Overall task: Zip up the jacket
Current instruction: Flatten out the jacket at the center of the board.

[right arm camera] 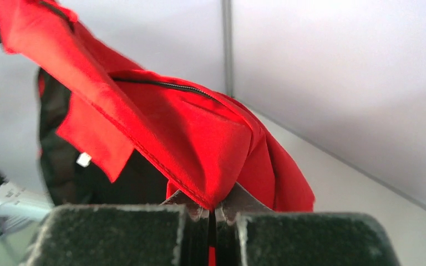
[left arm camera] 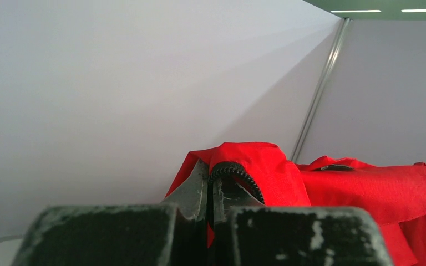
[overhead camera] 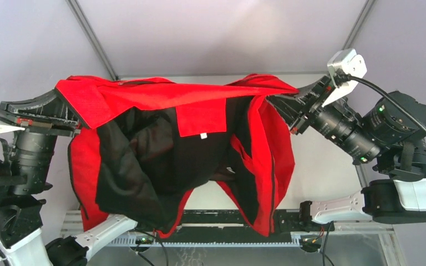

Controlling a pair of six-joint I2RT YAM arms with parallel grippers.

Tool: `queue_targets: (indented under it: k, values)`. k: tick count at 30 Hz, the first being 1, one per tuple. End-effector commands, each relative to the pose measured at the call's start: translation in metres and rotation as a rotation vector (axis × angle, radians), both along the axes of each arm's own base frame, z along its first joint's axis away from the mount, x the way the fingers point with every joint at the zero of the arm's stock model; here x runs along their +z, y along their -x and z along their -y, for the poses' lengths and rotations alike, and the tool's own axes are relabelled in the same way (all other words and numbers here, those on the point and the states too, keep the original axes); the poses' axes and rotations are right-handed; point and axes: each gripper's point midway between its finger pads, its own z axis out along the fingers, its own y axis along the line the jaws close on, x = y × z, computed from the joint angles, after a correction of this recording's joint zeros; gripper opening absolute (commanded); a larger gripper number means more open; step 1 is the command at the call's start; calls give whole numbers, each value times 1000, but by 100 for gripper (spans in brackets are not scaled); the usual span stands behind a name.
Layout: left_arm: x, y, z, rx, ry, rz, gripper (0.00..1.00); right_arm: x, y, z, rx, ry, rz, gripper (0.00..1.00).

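Jacket (overhead camera: 199, 100) hung open, stretched between both hands and sagging below them toward the bench (overhead camera: 321, 166). Left hand (overhead camera: 61, 108) was clamped on a zipper edge (left arm camera: 237, 174), right hand (overhead camera: 283, 105) on a red fold (right arm camera: 216, 166). Thin pinches; pulling apart could likely slip the cloth free.

Pale table (overhead camera: 327, 166); black rail (overhead camera: 216, 217), white slotted cable duct (overhead camera: 227, 239) along near edge.

Left arm (overhead camera: 28, 149), right arm (overhead camera: 346, 133) raised; left fingers (left arm camera: 197, 188), right fingers (right arm camera: 247, 198) clamped (tight).
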Motion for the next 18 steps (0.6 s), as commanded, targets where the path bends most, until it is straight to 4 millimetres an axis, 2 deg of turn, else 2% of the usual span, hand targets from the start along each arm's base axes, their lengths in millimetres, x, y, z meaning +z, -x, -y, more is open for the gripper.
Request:
queue_targets:
  k: [1,3,4,5,7,8,11,12,14,16,18]
  values:
    - [1,-29,-7,128,-19,-29,0,36,-39,39,-307,-68,78,0]
    - [-22,-60,-1,189,-64,-112,0,24,-62,43,-425,-26,69,0]
    - [-36,-76,-1,232,-83,-154,0,13,-73,37,-431,-3,53,0]
    - [-52,-92,0,280,-106,-198,0,1,-89,41,-476,2,15,0]
    - [-85,-121,-1,376,-135,-278,0,-31,-119,37,-484,34,-63,0]
    - [-108,-137,3,406,-164,-325,0,-50,-138,37,-508,40,-112,0]
    - [-151,-168,10,472,-194,-416,0,-112,-189,35,-538,94,-254,0]
    - [-163,-177,11,496,-198,-442,0,-133,-207,42,-552,98,-311,0]
    - [-187,-192,14,540,-220,-496,0,-172,-233,41,-546,103,-413,0]
    - [-212,-211,15,586,-253,-559,0,-201,-254,42,-549,106,-480,0]
    - [-231,-224,14,611,-265,-614,0,-222,-269,40,-545,113,-526,0]
